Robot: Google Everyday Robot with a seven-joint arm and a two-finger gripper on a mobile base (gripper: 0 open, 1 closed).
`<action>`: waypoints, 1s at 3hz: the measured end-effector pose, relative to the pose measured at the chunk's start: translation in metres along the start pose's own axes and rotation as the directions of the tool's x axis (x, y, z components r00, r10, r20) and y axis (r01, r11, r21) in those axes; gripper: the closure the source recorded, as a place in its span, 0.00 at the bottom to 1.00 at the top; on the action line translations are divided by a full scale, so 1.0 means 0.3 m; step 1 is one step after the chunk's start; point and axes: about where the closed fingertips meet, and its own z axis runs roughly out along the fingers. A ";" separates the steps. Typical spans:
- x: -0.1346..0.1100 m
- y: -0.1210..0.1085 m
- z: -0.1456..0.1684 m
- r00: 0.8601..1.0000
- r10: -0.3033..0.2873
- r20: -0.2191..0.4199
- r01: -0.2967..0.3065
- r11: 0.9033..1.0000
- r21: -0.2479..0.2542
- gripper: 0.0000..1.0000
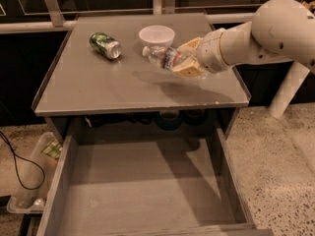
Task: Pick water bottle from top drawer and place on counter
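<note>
One black cable (15,166) curls on the floor at the far left, beside a clear plastic bin (29,181) that stands next to the top drawer (56,181). This drawer is pulled out wide below the table (98,90), and its grey floor lies partly in shadow. On the table, at the left back, a green can (105,45) lies on its side. To the right of it, near the back edge, a white bowl (156,35) stands upright. Just in front of the bowl, slightly to the right, is the water bottle (165,58). It is held almost level in the air above the table, its white cap towards the bowl, and its shadow falls on the surface under it. The gripper (184,59) reaches in from the right over the right part of the table. Its jaws are clenched on the bottle's lower half, one tan pad above and one below, only as far apart as the bottle is thick. Behind it the white arm (246,38) runs to the right edge.
</note>
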 end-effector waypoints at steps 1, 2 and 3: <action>0.026 -0.044 0.122 0.998 0.033 0.045 -0.031 0.998 -0.054 1.00; 0.013 -0.076 0.230 0.995 0.045 0.088 -0.035 0.993 -0.110 1.00; 0.006 -0.082 0.233 0.995 0.043 0.092 -0.033 0.994 -0.108 0.82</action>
